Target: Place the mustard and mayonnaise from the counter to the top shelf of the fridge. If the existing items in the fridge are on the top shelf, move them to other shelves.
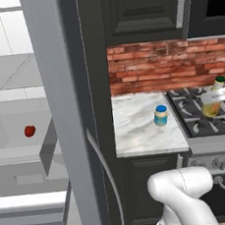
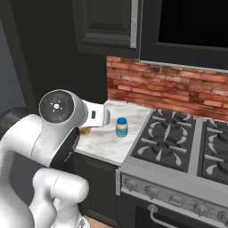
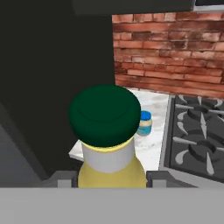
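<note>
The end effector (image 3: 112,183) is gripping the mustard (image 3: 109,144) by its yellow body, below the dark cap, holding it up off the table (image 1: 136,126). It looks like light, stiff, slick plastic, best squeezed at the shoulders. Farther off, the mayonnaise (image 1: 160,115) is standing on the marble; the fridge (image 1: 19,145) is gaping open.

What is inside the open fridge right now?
One small red fruit sits on a grey shelf inside the fridge. The grey door edge covers the interior's right part, so whatever may be there cannot be seen.
</note>
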Robot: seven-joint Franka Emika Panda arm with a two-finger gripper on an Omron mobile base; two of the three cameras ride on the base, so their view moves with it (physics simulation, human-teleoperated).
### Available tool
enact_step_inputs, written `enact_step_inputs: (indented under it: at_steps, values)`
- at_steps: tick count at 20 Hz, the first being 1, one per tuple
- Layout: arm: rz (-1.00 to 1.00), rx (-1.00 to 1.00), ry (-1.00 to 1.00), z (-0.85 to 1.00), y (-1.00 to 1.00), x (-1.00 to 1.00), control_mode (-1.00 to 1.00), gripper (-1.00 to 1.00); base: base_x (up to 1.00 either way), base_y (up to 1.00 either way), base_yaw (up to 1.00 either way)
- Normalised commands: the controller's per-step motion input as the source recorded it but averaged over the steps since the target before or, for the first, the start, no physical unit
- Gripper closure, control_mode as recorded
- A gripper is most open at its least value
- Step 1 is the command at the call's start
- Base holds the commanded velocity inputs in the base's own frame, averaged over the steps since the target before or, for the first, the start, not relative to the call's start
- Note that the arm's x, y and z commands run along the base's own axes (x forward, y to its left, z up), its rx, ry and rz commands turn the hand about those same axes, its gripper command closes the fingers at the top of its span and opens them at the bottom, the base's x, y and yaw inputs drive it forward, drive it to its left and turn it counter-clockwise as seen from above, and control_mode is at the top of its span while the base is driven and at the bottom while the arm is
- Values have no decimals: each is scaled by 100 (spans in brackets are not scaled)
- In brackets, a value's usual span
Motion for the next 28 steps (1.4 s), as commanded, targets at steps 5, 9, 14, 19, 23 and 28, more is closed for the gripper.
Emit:
enact_step_inputs:
  at_steps: [5, 9, 14, 19, 23, 28]
  values:
    - [12, 0, -2, 28, 25, -100, -100, 100, 0, 0, 0]
    - [18, 0, -10, 2, 34, -87, -100, 100, 0, 0, 0]
    - [10, 0, -9, 0, 9, -39, 100, 100, -60, 0, 32]
    - [0, 0, 0, 0, 0, 0, 100, 100, -85, -4, 89]
    - [0, 0, 0, 0, 0, 0, 100, 100, -52, 15, 97]
    - [0, 0, 0, 0, 0, 0, 100, 100, -16, 83, 85]
